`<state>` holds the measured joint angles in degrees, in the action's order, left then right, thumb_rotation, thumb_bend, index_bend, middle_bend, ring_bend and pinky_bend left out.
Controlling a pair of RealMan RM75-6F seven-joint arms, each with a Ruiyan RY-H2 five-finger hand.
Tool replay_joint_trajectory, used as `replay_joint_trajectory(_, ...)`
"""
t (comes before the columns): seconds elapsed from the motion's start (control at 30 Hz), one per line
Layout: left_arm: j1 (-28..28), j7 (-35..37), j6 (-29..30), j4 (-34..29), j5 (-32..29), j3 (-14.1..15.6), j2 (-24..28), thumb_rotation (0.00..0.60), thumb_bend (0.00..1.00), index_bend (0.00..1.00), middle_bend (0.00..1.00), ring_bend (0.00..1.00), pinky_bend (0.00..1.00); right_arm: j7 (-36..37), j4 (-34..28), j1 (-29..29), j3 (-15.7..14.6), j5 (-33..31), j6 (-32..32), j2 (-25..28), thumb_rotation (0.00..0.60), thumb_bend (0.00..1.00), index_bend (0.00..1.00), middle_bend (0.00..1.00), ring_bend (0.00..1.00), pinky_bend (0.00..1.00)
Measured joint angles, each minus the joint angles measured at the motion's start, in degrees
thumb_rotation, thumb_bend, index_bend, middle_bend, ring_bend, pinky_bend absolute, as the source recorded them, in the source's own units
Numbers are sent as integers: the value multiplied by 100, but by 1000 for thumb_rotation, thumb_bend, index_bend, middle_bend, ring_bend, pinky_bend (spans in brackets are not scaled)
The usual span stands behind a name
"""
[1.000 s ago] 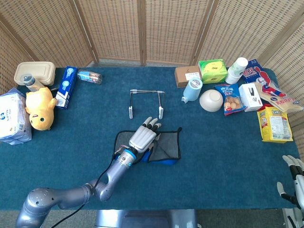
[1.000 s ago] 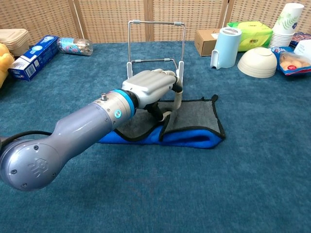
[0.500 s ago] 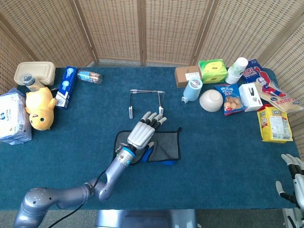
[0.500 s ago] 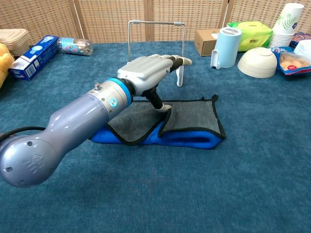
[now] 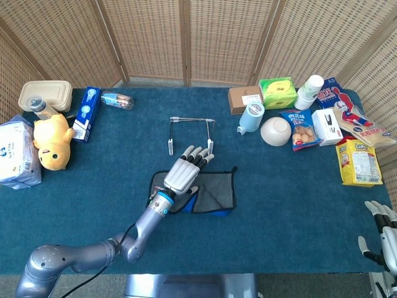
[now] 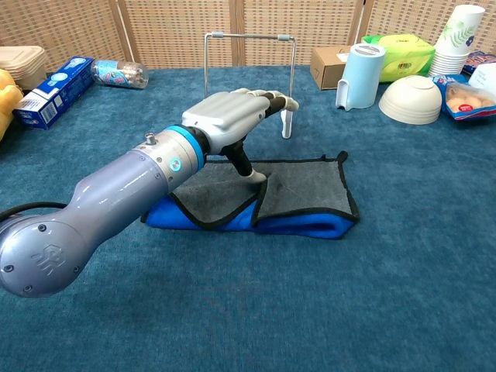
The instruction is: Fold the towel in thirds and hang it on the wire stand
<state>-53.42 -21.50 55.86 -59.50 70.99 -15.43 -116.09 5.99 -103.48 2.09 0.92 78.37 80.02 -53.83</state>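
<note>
Your left hand (image 6: 232,115) has come up off the towel (image 6: 306,198) over the last second: a moment ago it had its fingers curled down to the grey cloth at the flap's edge, and now it hovers above it with fingers stretched forward and apart, holding nothing. Only the thumb reaches down toward the cloth near the inner flap edge; whether it touches is hard to say. The towel lies on the blue surface (image 6: 403,294) just in front of the wire stand (image 6: 249,70), folded into a long strip with two grey flaps meeting near the middle and the blue face showing along the near edge. That looks like the thirds fold done, or nearly so, though the left flap sits a little loose and bulged. With the folding apparently finished, what remains is the lift and the hang: you need a grip that keeps both flaps together, or the fold may spring open as it rises. Your right hand (image 5: 383,234) waits at the table's far right edge, fingers apart and empty, well away from the towel.
</note>
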Motion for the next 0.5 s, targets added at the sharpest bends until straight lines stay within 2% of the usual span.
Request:
replay_joint_trajectory(0.27, 122, 226, 296, -340, 129, -27, 176, 600, 228, 72, 12, 0, 4, -68, -42, -83, 20, 22, -82, -14, 600, 415, 69, 77, 0, 71)
replay_joint_trajectory(0.5, 422, 366, 391, -1418, 174, 114, 826, 600, 228, 104, 25, 0, 0, -177, -112, -177, 44, 33, -168, -45, 600, 415, 69, 77, 0, 71)
